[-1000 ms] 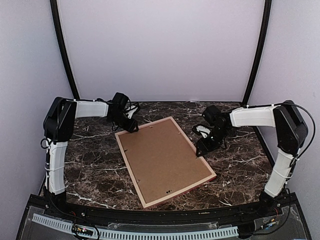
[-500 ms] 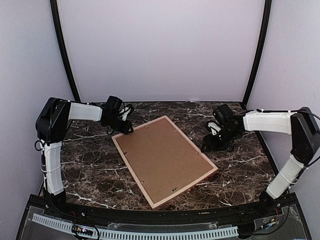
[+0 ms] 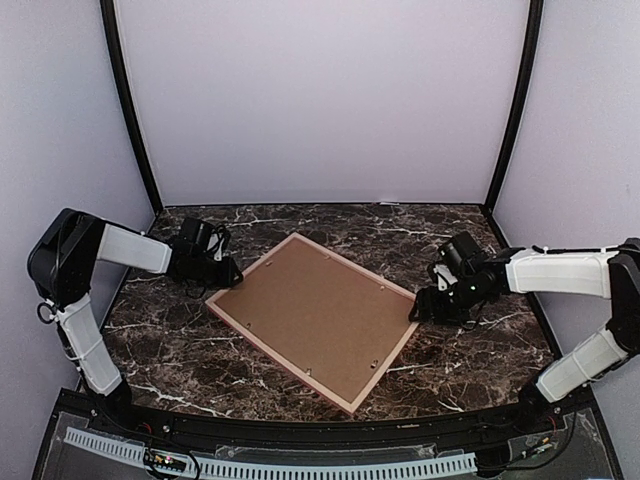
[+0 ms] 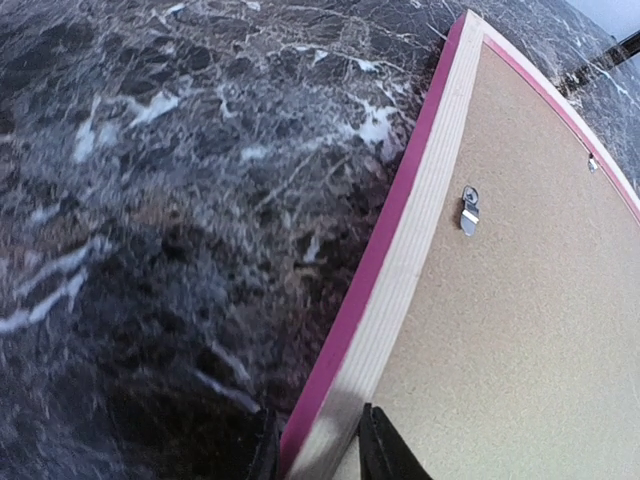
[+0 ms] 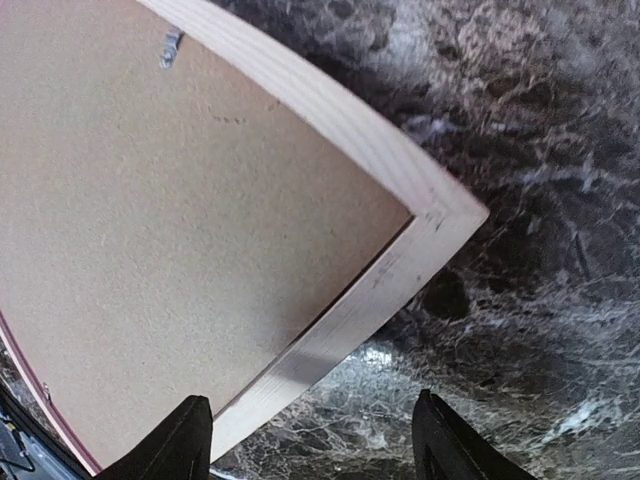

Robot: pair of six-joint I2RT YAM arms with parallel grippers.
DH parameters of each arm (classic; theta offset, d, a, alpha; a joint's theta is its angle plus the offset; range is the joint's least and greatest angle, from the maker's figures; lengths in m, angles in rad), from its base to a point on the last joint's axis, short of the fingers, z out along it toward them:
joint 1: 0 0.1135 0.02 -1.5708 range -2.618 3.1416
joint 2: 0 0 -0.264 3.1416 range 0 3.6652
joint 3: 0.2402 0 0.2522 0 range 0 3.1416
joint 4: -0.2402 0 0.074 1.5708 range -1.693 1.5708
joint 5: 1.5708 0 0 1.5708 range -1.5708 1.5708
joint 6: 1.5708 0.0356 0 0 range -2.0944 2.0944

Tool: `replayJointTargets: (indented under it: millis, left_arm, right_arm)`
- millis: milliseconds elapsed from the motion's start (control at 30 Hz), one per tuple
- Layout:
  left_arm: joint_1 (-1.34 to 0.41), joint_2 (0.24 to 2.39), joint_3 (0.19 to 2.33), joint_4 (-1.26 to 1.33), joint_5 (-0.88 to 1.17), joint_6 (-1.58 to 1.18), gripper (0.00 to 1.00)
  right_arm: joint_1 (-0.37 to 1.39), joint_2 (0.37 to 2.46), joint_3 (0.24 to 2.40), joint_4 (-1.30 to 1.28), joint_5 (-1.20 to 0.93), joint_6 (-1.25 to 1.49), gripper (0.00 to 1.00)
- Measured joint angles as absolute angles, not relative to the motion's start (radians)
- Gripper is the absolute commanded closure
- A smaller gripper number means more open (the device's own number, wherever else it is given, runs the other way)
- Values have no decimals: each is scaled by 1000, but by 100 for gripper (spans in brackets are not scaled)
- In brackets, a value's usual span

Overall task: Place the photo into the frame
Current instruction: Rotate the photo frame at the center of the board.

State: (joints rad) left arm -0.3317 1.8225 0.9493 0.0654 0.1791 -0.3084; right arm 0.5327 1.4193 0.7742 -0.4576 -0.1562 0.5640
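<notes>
Overhang is the nearest worry: the frame lies face down and skewed, its closest corner not far from the front edge of the tabletop, so a pull toward the arm bases could slide that corner off the edge. Next comes the grip. The left tool is closed on the frame's left corner, one finger against the pink outer side and the other on the pale wood back. That is a narrow bite on the rim of a wide, flat piece, so a quick swing or lift would probably twist the wood out of the fingers or scrape the pink face across the marble. The right tool stands open, fingers spread wide and holding nothing. If it closes from where it is, it may catch only the tip of the right corner or nudge the frame sideways against the other grip. Farther in, the brown backing board sits inside the frame under small metal clips. While these hold it, nothing can go in, and forcing the board could bend them. The photo appears in no view, and whether it lies beneath the board cannot be told. As for position, the frame spans the gap between the two tools. Its left corner is in the closed left tool, and its right corner is just ahead of the open right tool's fingers, apparently not touching them. Its far corner points at the back wall, well apart from both.
</notes>
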Motion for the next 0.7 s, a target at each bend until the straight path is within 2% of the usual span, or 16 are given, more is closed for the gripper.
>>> replayJointTargets:
  millis: [167, 333, 600, 700]
  left_arm:
    - [-374, 1716, 792, 110, 185, -399, 65]
    - [-491, 1609, 671, 131, 176, -487, 55]
    - [-649, 1432, 503, 156, 141, -597, 40]
    - [-703, 1371, 465, 137, 142, -624, 31]
  right_arm:
    - [567, 1415, 688, -395, -155, 633, 31]
    - [579, 1379, 624, -330, -141, 688, 37]
    - [579, 1332, 577, -331, -28, 688, 59]
    - [572, 1352, 596, -348, 4, 654, 65]
